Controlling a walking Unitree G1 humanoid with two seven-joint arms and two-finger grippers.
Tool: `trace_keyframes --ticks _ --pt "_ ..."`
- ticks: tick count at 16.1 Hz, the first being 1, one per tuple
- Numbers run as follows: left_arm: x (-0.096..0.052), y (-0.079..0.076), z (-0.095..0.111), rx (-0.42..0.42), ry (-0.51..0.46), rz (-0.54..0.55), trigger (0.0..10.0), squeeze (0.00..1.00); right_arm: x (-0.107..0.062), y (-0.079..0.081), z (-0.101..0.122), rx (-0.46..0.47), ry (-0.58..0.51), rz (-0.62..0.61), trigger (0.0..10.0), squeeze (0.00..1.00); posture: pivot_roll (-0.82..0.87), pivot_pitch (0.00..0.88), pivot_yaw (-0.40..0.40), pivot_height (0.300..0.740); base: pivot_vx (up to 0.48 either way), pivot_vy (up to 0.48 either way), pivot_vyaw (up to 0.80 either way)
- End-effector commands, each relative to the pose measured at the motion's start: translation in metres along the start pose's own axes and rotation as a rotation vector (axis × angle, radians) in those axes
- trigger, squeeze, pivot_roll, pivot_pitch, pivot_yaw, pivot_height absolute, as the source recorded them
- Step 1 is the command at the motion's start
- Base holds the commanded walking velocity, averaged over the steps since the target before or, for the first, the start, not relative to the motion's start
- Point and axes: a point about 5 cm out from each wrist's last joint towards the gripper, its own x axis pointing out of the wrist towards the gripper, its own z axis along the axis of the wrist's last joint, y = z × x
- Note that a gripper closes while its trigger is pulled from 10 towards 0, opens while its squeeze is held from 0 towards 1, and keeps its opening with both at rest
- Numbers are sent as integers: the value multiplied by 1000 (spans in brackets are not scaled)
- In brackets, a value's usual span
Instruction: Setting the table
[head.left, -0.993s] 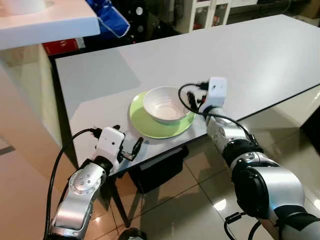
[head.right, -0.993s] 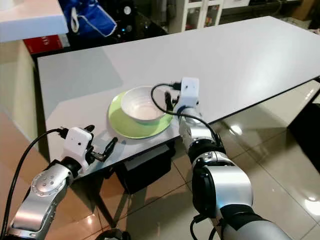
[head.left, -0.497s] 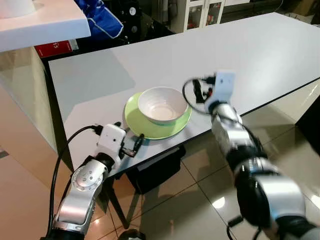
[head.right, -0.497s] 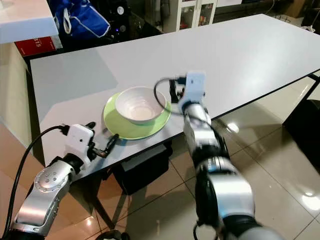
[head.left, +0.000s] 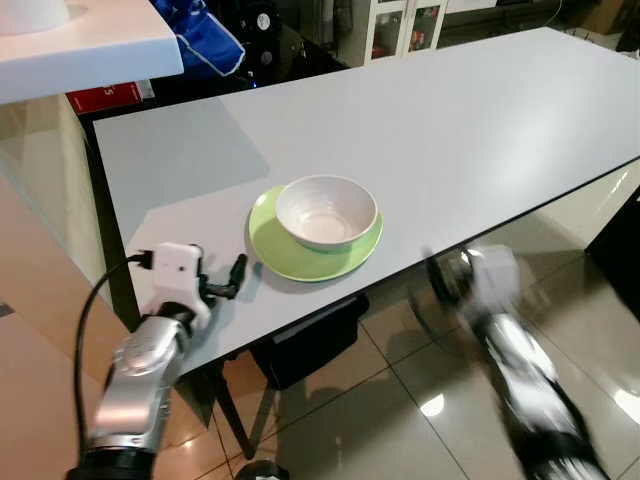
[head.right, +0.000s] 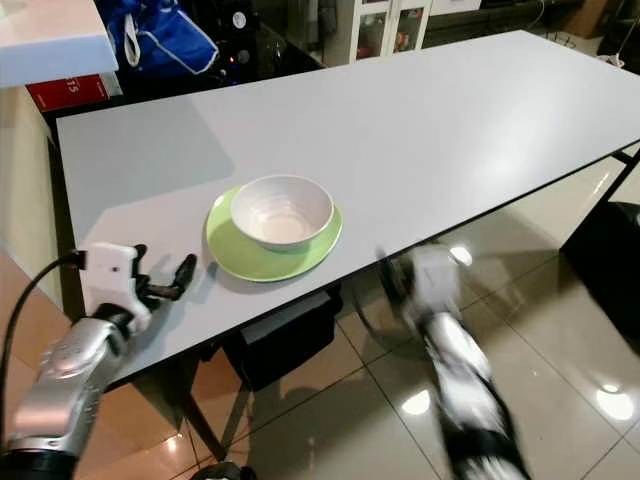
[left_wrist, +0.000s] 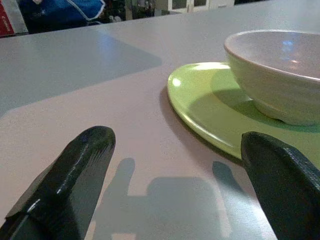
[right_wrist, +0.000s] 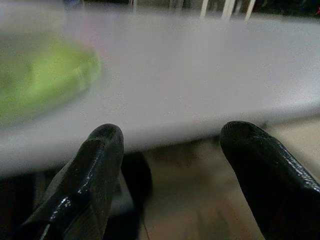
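A white bowl (head.left: 326, 210) stands on a lime-green plate (head.left: 290, 262) near the front edge of the long grey table (head.left: 450, 120). My left gripper (head.left: 236, 274) hovers low over the table just left of the plate, open and holding nothing. The left wrist view looks past its fingers (left_wrist: 75, 170) at the plate (left_wrist: 200, 95) and bowl (left_wrist: 280, 70). My right gripper (head.left: 440, 285) is blurred and sits below the table's front edge, right of the plate. In the right wrist view this gripper (right_wrist: 172, 170) is open, and the plate (right_wrist: 40, 75) is a green smear.
A white counter (head.left: 90, 40) juts in at the upper left, with a blue bag (head.left: 200, 35) and a red box (head.left: 110, 97) behind it. A dark box (head.left: 310, 340) sits under the table on the glossy tiled floor. White cabinets (head.left: 400, 25) stand at the back.
My right gripper has drawn away from the bowl's right side and dropped below the table edge. My left gripper has shifted left, off the front edge and over the tabletop.
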Motion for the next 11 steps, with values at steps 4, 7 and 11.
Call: trace_keyframes --ticks 4,7,11 --pt "-28 21 -30 -18 63 -18 10000 0 -32 -7 -30 -37 107 48 10000 0 82 0 -15 740 0 0 0" --pt "-42 16 -45 -33 82 -29 10000 0 -28 13 -27 -15 80 116 10000 0 84 0 -33 740 0 0 0" --pt "-52 -17 -60 -151 113 -148 10000 0 -18 21 -18 -14 58 151 10000 0 70 0 -27 740 0 0 0"
